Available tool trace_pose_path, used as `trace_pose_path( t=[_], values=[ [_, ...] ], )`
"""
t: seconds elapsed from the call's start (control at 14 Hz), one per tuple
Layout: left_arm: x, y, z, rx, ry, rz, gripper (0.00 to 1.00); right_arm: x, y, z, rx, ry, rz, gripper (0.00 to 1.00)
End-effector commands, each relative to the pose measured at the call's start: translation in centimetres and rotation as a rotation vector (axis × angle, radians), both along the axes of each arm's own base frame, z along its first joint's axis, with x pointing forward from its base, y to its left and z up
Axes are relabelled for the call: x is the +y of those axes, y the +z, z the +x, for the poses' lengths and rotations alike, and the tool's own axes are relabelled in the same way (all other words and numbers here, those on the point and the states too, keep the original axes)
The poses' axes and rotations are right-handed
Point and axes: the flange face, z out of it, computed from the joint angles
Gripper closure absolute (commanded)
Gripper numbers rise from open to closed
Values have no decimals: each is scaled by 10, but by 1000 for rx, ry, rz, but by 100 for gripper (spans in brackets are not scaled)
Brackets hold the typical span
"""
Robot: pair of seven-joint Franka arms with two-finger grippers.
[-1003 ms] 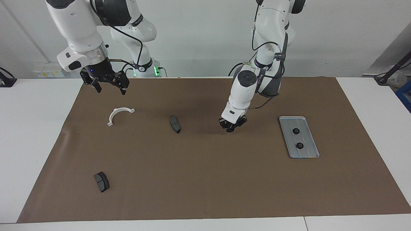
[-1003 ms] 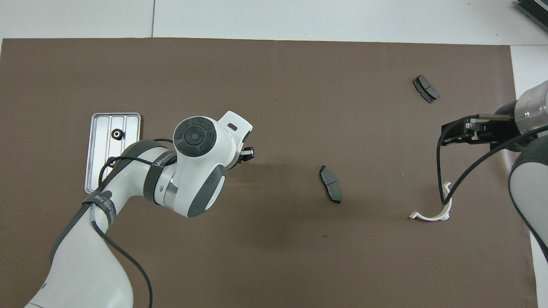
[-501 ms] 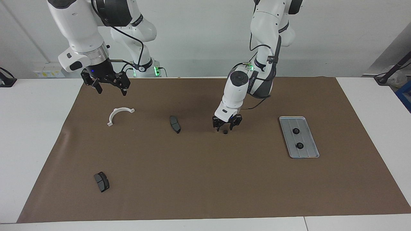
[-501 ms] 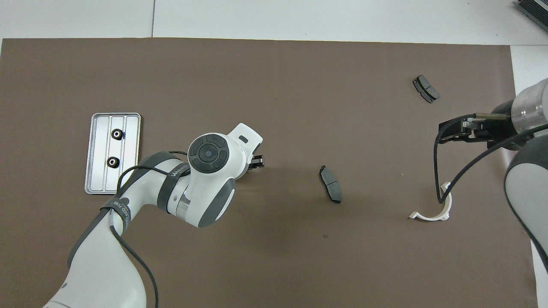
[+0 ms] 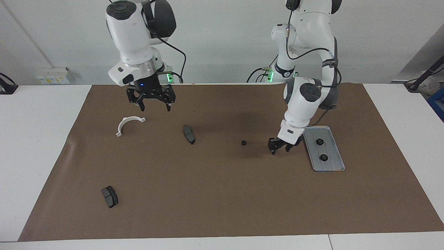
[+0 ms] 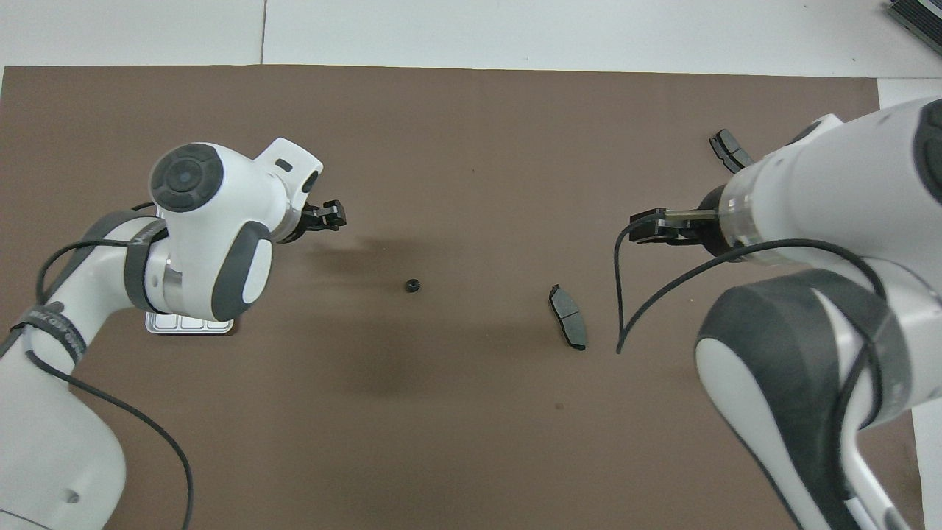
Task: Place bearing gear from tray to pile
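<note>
**A:** Facing view first. The left end effector (image 5: 280, 146) hangs low over the brown mat (image 5: 222, 194), just beside the tray (image 5: 331, 152) at mid-height of the frame. Its fingers stand apart with nothing between them.

**B:** And the right end effector (image 5: 155, 104)?

**A:** It moves across the frame's upper part, fingers spread wide and empty, over the mat between the white bracket (image 5: 129, 122) and a dark pad (image 5: 189, 134). A second pad (image 5: 110, 196) sits low in the frame.

**B:** Where are the gears?

**A:** Two gears (image 5: 319, 141) rest in the tray. One loose gear (image 5: 243, 142) lies on the mat near frame centre, between the pad and the tray.

**B:** Now the overhead view.

**A:** The loose gear (image 6: 413, 285) sits mid-frame. The left end effector (image 6: 331, 216) is higher in the frame than it, and the arm covers most of the tray (image 6: 190, 324). The right end effector (image 6: 644, 227) hovers above the pad (image 6: 568, 317) in frame.

**B:** How would a gear handle?

**A:** I'd judge it small, rigid and light, and likely to roll or skid on the counter. Pinch it from above, across the toothed rim.
</note>
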Motion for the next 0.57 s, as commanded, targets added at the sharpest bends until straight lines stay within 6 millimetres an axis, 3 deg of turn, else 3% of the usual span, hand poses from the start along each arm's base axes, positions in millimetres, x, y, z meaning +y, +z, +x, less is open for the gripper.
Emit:
trace_pose_path(
  t=[0.0, 0.14, 0.29, 0.5],
  values=[
    [66, 1, 9, 10, -81, 10, 30, 55, -35, 4, -6, -10, 21, 0],
    [109, -1, 13, 7, -128, 20, 31, 104, -67, 2, -7, -33, 14, 0],
    [137, -2, 14, 2, -149, 25, 32, 144, -91, -4, -16, -47, 19, 0],
    [152, -9, 17, -14, -163, 30, 34, 198, -131, -9, -10, -49, 26, 0]
  ],
)
